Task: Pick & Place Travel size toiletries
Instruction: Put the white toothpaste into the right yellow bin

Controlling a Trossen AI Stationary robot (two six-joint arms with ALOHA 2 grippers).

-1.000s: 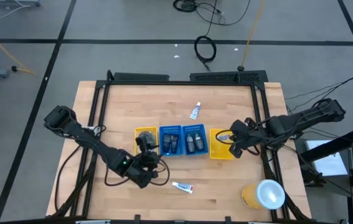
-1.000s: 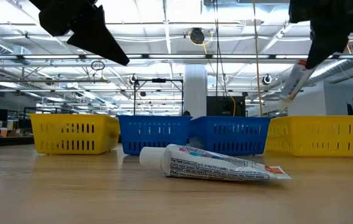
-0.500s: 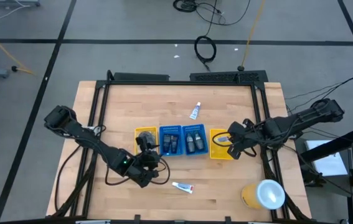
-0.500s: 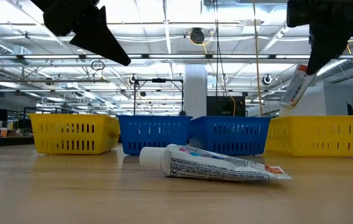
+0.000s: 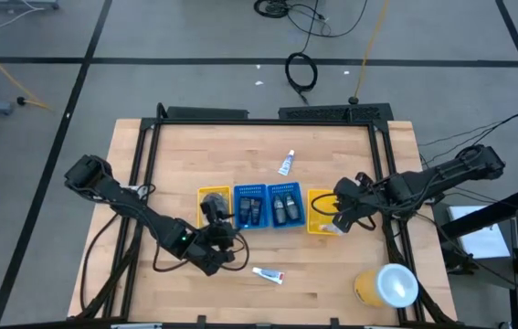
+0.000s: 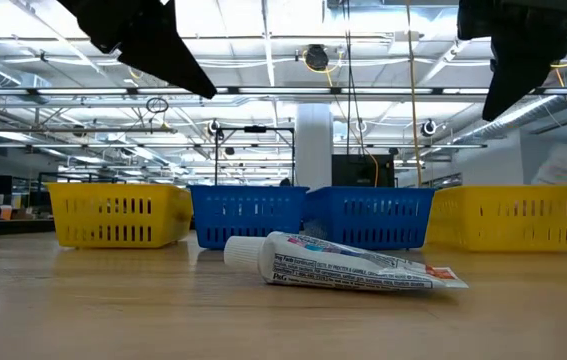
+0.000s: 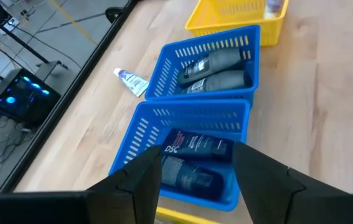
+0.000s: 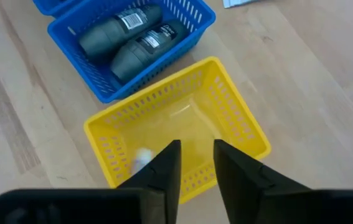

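My right gripper (image 8: pixel 196 167) (image 5: pixel 336 212) hovers open over the right-hand yellow tray (image 8: pixel 238 127). A small white tube (image 8: pixel 140 158) (image 6: pixel 563 165) shows blurred, free of the fingers, at that tray. My left gripper (image 7: pixel 198 180) (image 5: pixel 220 236) is open above the left-hand yellow tray, beside the blue trays (image 7: pixel 164 118), which hold dark bottles (image 7: pixel 192 146). Another white tube with a red end (image 6: pixel 348 265) (image 5: pixel 268 274) lies flat on the table near the front edge. A third tube with a blue end (image 5: pixel 286 163) (image 7: pixel 129 81) lies beyond the trays.
Two yellow and two blue slotted trays (image 5: pixel 268 208) stand in a row across the table's middle. A large yellow-and-white cylinder (image 5: pixel 386 285) stands at the near right corner. Bare wood lies on the table's left part and far side. Black frame rails run along the table edges.
The tube that hung tilted from my right gripper has left the fingers and dropped toward the right yellow tray, showing blurred there now. My right gripper stays above that tray. My left gripper has barely shifted.
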